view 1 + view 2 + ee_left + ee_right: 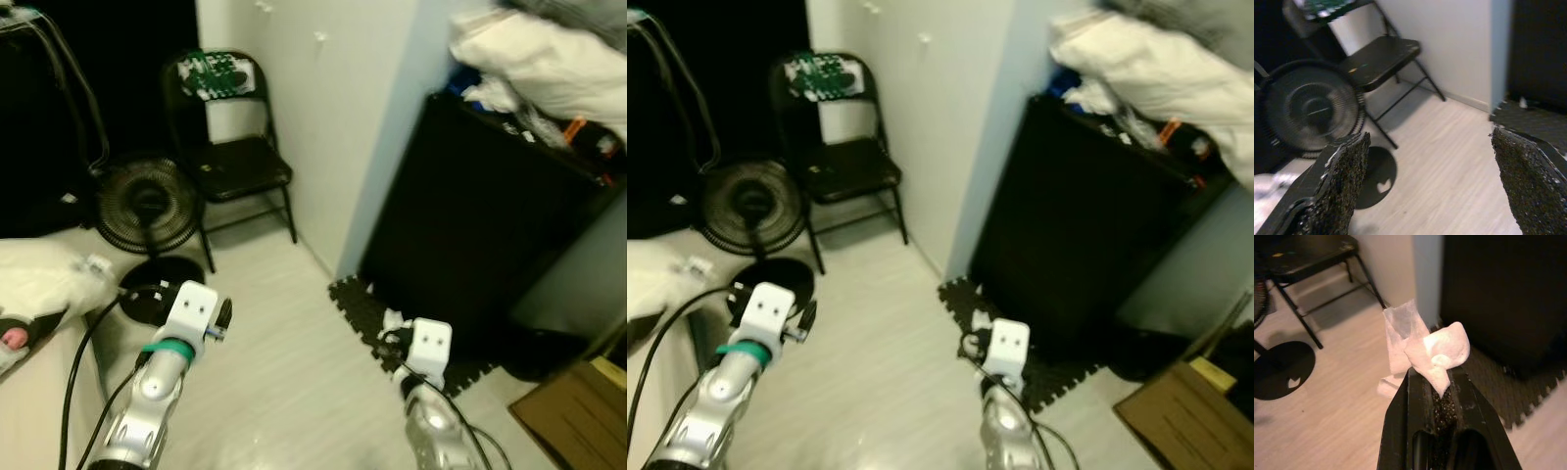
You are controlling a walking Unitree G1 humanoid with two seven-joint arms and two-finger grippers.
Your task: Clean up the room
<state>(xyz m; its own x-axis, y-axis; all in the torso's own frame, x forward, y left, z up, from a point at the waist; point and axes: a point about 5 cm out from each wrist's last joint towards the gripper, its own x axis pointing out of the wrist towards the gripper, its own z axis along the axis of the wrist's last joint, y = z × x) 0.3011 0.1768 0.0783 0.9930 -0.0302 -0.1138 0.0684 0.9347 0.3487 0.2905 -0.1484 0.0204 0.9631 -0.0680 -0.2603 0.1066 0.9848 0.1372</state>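
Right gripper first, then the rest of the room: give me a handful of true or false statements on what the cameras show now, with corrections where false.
1. The right gripper is shut on a crumpled white tissue. True.
2. The left gripper also holds a tissue. False: its fingers stand wide apart with nothing between them.
3. A black folding chair stands against the white wall. True.
4. The floor fan sits on the chair's seat. False: it stands on the floor beside the chair, on its own round base.
5. A black foam mat lies on the floor at the foot of the black cabinet. True.
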